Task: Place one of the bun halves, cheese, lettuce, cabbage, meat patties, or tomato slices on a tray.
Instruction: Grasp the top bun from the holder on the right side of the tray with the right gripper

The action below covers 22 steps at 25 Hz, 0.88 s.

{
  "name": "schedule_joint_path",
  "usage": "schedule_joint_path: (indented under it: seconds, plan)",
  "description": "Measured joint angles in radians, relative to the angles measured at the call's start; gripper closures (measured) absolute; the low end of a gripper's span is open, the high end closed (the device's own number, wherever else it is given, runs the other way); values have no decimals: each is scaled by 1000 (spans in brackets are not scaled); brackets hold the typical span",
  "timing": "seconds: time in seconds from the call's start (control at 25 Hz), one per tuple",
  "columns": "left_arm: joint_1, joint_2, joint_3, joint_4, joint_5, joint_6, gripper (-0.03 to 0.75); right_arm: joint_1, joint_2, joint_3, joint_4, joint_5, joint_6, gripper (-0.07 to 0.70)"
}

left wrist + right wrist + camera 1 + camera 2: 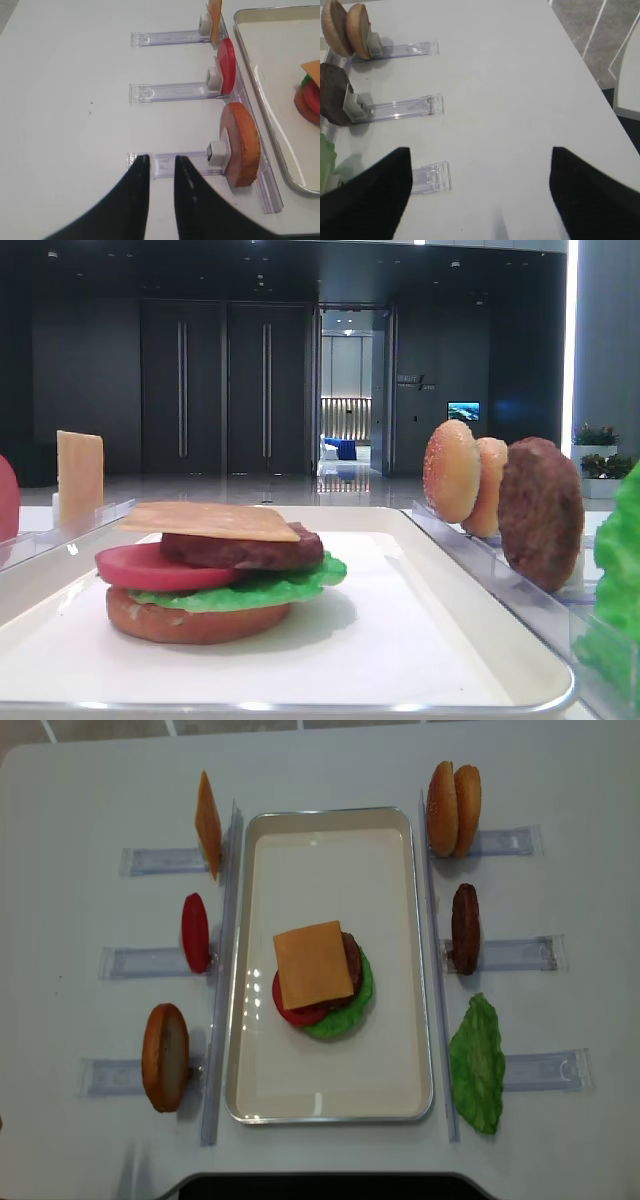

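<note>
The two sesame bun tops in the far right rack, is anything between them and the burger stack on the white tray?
Nothing visible blocks them. The two golden sesame bun tops stand in a clear rack just outside the white rimmed tray; only the tray's low rim and bare tray floor separate them from the cheese-topped stack.

A demo setup in a large, dim lobby or showroom hall

Behind the white table (330,760) stand tall dark wall panels with long vertical handles (225,380), a polished reflective floor (250,488), an open doorway into a lit corridor (345,390), a small glowing screen (463,411) and potted plants (598,445). On the table, plastic food stands in clear racks (505,842) either side of a white tray (330,1095).
</note>
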Motion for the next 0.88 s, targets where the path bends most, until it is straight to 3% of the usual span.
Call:
schedule_joint_path:
  seconds: [0.12,0.28,0.36,0.6,0.88]
  plan:
    - [0,0,0,0,0,0,586,0,81,-16,2,-29,6,94]
    - [0,0,0,-2,0,0,586,0,418,-104,8,-141,15,94]
    - [0,0,0,-2,0,0,586,0,622,-194,8,-164,13,94]
    - [0,0,0,-2,0,0,586,0,1212,-503,11,-90,-37,94]
    - [0,0,1,-2,0,0,587,0,1523,-738,11,-58,-74,94]
